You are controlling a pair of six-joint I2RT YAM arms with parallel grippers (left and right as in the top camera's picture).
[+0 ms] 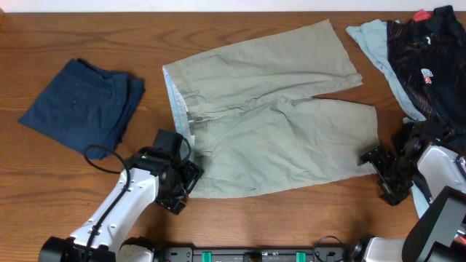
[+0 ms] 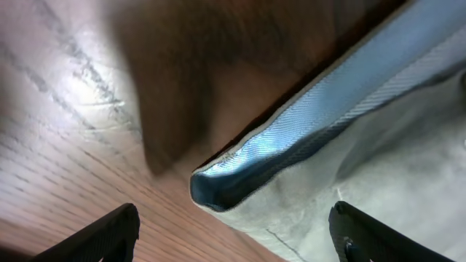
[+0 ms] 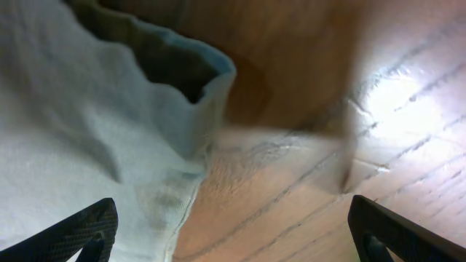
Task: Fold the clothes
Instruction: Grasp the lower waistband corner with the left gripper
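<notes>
Overhead: shorts (image 1: 269,124) flat; left hand (image 1: 189,177), right hand (image 1: 371,160) both agape, fingertips (image 2: 109,233) cropped in wrist views.

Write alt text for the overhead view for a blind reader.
Khaki shorts lie spread flat on a wooden table, with the left gripper at their waistband corner and the right gripper at a leg hem. A folded navy garment and a dark clothes pile lie at the sides.

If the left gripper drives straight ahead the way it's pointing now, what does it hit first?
Most likely the waistband corner of the khaki shorts, blue lining showing, which sits right between the left gripper's open jaws; how far off is unclear.
</notes>
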